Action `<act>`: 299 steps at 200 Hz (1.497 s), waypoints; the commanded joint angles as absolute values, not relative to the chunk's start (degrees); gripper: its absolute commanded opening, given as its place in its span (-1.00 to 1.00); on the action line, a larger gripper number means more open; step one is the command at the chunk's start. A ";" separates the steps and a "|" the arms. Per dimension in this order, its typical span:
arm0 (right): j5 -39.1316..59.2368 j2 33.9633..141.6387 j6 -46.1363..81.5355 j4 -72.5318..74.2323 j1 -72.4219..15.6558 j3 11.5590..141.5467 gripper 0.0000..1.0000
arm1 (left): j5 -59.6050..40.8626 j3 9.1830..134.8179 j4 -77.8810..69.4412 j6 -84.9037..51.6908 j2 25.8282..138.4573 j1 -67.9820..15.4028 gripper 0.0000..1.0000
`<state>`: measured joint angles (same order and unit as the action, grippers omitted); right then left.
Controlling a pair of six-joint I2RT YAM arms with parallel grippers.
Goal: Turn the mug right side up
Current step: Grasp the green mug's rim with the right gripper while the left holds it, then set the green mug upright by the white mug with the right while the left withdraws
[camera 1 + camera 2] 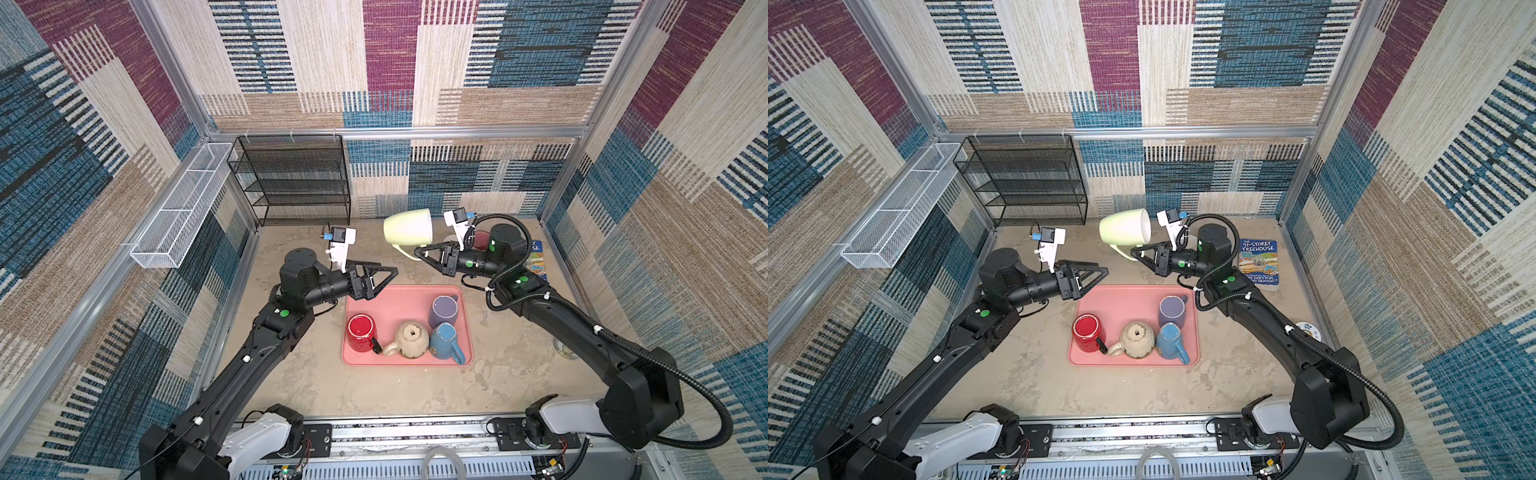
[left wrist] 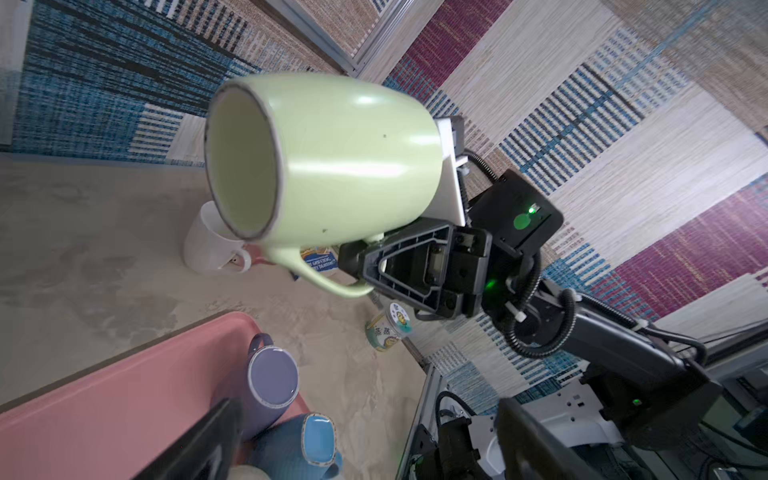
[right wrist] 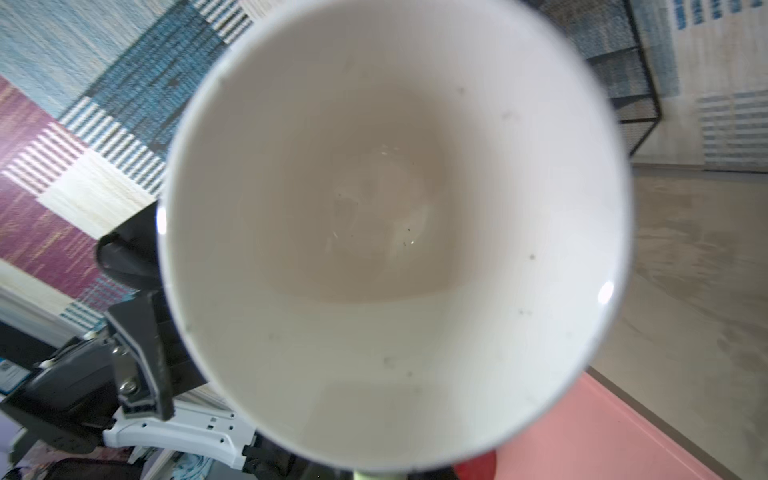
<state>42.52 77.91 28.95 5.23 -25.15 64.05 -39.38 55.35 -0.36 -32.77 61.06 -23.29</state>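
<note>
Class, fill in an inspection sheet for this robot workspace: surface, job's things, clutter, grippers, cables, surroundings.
Surface: mottled beige tabletop.
Job's things: green mug lifted, on its side; red mug, beige mug, blue mug, purple mug on pink tray.
Clutter: book, white mug, back right.
Grippers: right gripper shut on green mug's handle; left gripper open, empty.
Cables: black hose looping along right arm.
Surroundings: black mesh shelf, white wire basket, patterned walls.

Matte black arms (image 1: 249, 357) with triangular fingers (image 1: 392, 272), white base housings (image 1: 257, 436) and green stickers (image 1: 284, 313) (small round dots).
</note>
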 commanded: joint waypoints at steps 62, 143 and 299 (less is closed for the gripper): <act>11.82 85.93 13.59 -25.91 -26.92 77.03 -1.00 | -16.99 63.04 35.28 -16.52 56.68 -23.20 0.99; -3.05 101.85 10.62 -37.65 -29.03 89.10 -1.00 | -8.51 62.40 44.73 -12.49 56.66 -23.18 0.99; -13.08 119.52 8.70 -43.59 -27.95 102.99 -1.00 | -4.57 60.03 45.31 -12.22 56.12 -23.12 1.00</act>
